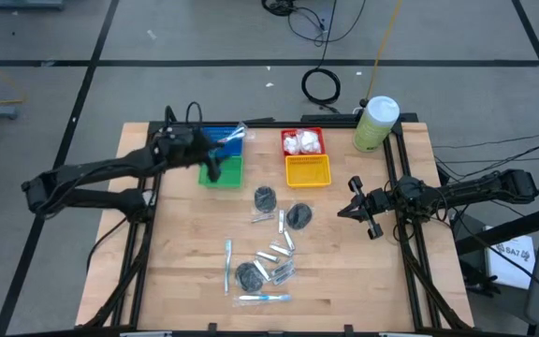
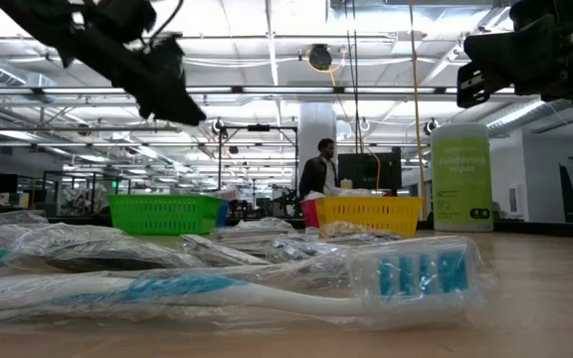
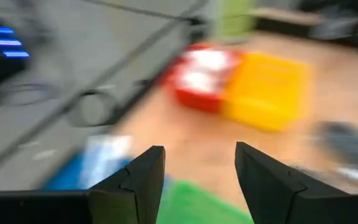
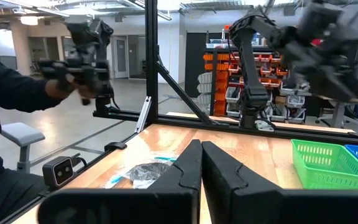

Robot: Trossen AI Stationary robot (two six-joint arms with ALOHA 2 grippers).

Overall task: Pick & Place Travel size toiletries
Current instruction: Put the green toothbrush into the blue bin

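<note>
The left gripper [image 1: 215, 168] hung over the green basket [image 1: 221, 172], which sat at the back left of the wooden table [image 1: 185, 253], touching the blue basket [image 1: 215, 139] behind it. Its two dark fingers [image 3: 135, 186] stood parted with bare space between them, grasping nothing. A blue toothbrush in clear wrap [image 1: 232, 139] lay in the blue basket.

To the right of the green basket sat the red basket [image 1: 302, 141], with white puffy packets [image 1: 301, 142] in it, and in front of that the yellow basket [image 1: 308, 170], the two touching. Right of the red basket, at the table's back corner, stood the pale-green canister [image 1: 375, 124] with its white lid.

The rest of the toiletries lay loose on the table in front of the green basket and toward the middle. One dark disc [image 1: 265, 197] lay closest, just front-right of it; a second disc [image 1: 299, 215] lay farther right, and a third [image 1: 249, 275] nearer the front edge. Small silver tubes [image 1: 279, 253] were scattered among the discs. A wrapped toothbrush [image 1: 228, 265] lay straight out in front of the green basket, and another [image 1: 264, 298] lay at the table's front edge.

The right gripper [image 1: 356, 198] waited well to the right of the green basket, above the table's right side, its fingers [image 4: 185, 171] pressed together with nothing between them. Beyond the table a person's dark sleeve [image 4: 11, 87] showed.
</note>
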